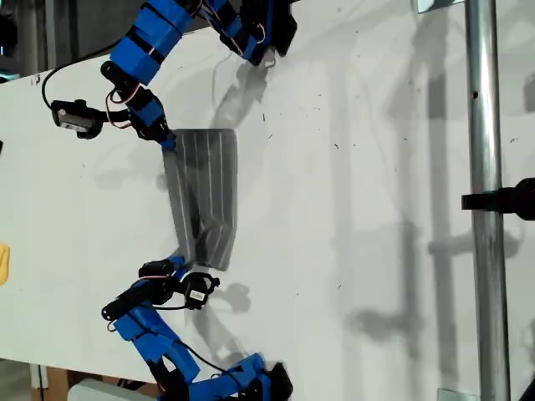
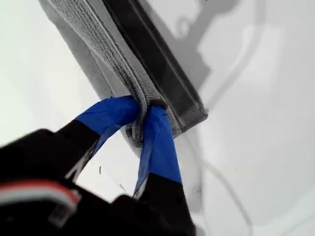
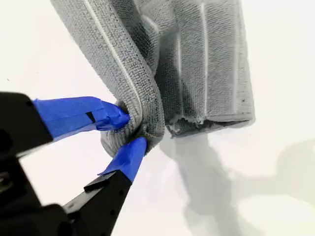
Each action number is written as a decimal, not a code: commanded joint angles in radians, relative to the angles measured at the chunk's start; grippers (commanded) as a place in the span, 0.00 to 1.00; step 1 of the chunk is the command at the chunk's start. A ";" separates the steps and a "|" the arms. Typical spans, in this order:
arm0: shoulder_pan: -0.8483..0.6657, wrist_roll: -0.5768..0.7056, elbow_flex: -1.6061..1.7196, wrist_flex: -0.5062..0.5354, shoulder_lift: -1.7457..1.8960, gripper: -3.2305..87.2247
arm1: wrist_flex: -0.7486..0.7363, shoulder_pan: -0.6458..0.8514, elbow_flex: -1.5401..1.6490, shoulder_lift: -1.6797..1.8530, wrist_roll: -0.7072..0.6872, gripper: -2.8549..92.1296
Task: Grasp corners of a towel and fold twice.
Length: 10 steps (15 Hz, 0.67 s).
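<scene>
1. You see the blue-taped fingers of my first gripper pressed together on a bunched corner of the towel. The cloth is squeezed into a tight ridge between them.
2. The fingers of my second gripper pinch another corner of the towel the same way, with the fabric wrapped round the grip.
3. From the first pinch the towel runs away from the fingers as a narrow strip, raised above its shadow on the worktop.
4. Just beside the second pinch the towel's end is doubled into two soft lobes with a rough hem. White stripes run along its length.
5. In the exterior view the towel lies on the white worktop, stretched between the two grippers. My first gripper is at its upper end and my second gripper at its lower end, both on the side toward the exterior view's left.
6. The upper end of the towel is flat and wide. The lower end narrows and puckers into a fold.
7. Both blue arms reach the towel from the exterior view's left side of it.
8. A metal pole with a black clamp stands well apart from the towel, toward the exterior view's right.
</scene>
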 commanded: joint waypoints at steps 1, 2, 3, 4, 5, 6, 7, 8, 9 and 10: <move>-0.037 0.008 -0.052 0.015 0.058 0.10 | 0.018 0.035 -0.089 0.012 -0.037 0.03; -0.040 0.006 -0.051 0.014 0.054 0.10 | 0.018 0.038 -0.089 0.014 -0.041 0.03; -0.040 0.003 -0.049 0.012 0.044 0.10 | 0.018 0.037 -0.081 0.014 -0.041 0.03; -0.035 -0.002 -0.043 0.012 0.035 0.10 | 0.017 0.025 -0.064 0.014 -0.037 0.03; -0.028 -0.012 -0.034 0.011 0.023 0.10 | 0.012 0.003 -0.038 0.017 -0.025 0.03; -0.018 -0.020 -0.029 0.009 0.008 0.10 | 0.000 -0.026 0.003 0.017 -0.003 0.03; -0.011 -0.031 -0.026 0.009 -0.006 0.11 | -0.026 -0.066 0.060 0.011 0.026 0.03; -0.008 -0.035 -0.021 0.009 -0.014 0.11 | -0.066 -0.114 0.132 0.009 0.064 0.03; -0.005 -0.040 -0.015 0.009 -0.017 0.11 | -0.107 -0.160 0.201 0.005 0.107 0.03; -0.002 -0.043 -0.012 0.011 -0.018 0.11 | -0.133 -0.204 0.264 0.003 0.153 0.03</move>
